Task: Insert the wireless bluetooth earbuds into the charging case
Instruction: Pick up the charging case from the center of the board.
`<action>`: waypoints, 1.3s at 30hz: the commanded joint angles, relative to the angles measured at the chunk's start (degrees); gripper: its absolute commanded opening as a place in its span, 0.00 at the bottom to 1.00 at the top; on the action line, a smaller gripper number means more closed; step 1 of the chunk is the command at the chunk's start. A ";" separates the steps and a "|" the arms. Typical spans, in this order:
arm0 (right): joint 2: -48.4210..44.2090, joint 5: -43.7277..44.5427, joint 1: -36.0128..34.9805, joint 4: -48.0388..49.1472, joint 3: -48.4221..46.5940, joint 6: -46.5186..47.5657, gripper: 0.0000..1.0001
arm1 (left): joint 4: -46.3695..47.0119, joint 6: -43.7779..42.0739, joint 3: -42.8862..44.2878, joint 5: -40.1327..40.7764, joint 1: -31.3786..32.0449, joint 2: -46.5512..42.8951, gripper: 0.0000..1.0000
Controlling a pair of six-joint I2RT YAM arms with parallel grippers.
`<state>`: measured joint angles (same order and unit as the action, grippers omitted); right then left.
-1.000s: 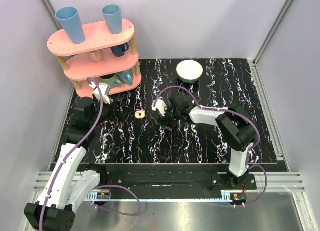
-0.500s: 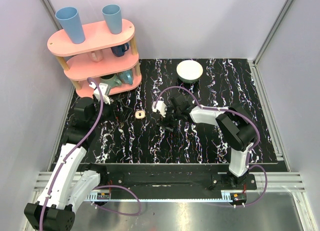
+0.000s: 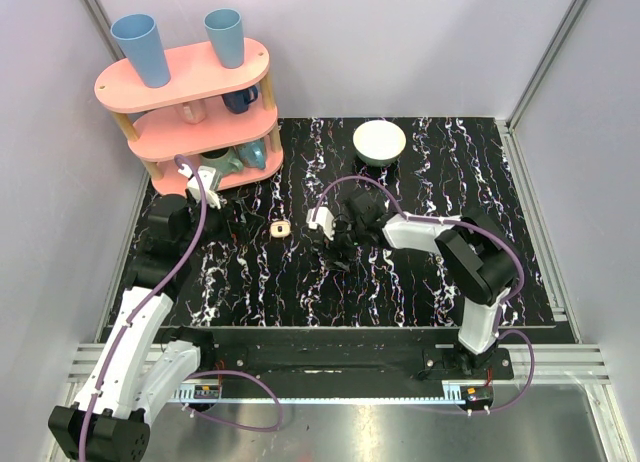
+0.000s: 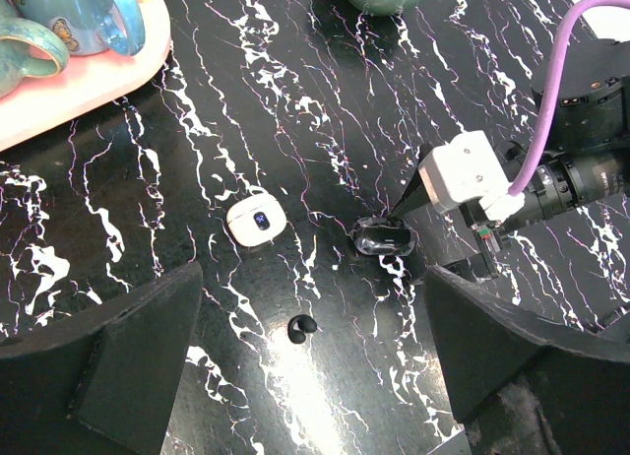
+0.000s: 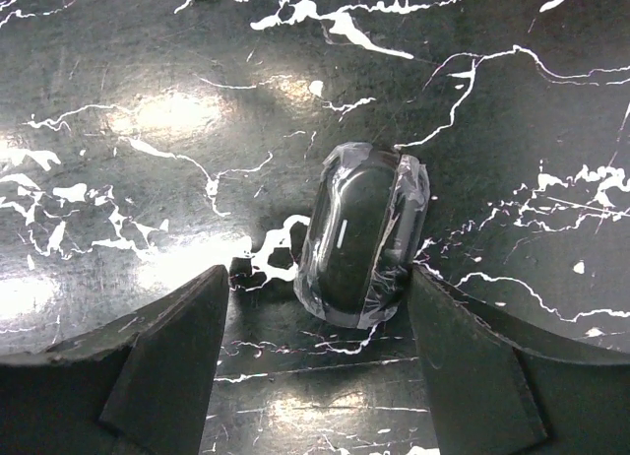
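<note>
Black marbled table (image 3: 450, 162). Left gripper (image 4: 313, 278) fingers spread wide, holding nothing. Right gripper (image 5: 315, 278) fingers spread, straddling a glossy tape-wrapped black object (image 5: 359, 233). Cream charging case (image 4: 256, 222) lies flat on the table between both grippers, with a tiny black curved piece (image 4: 300, 327) near it.

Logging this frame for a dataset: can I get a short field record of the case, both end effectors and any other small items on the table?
charging case: cream rounded-square case with dark centre, flat on the black marbled table, untouched
left end effector: open, empty, above the table
right end effector: open, astride a glossy black rounded object
other: small black curved piece near the cream case
whitish earbuds: not visible
</note>
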<state>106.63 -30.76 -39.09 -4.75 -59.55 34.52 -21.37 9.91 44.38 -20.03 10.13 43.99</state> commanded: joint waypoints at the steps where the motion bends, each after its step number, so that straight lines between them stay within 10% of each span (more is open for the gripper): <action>1: -2.31 1.04 0.51 0.53 -0.39 -0.77 0.80 | 1.59 -0.24 -0.17 0.52 0.06 -0.30 0.99; 16: 2.80 4.40 0.42 3.61 -3.82 -1.91 0.76 | 1.24 0.28 0.27 0.09 -0.20 0.22 0.99; 26: 4.73 5.19 0.42 -1.05 -6.37 -5.42 0.32 | 2.11 2.48 0.53 -1.06 -0.90 1.27 0.99; 39: -9.50 8.00 0.42 15.89 5.47 -11.14 0.13 | 5.19 5.91 -0.79 -3.96 -0.99 1.80 0.99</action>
<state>106.15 -24.34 -38.94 0.43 -58.81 26.65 -20.27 14.04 44.29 -21.28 9.43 45.91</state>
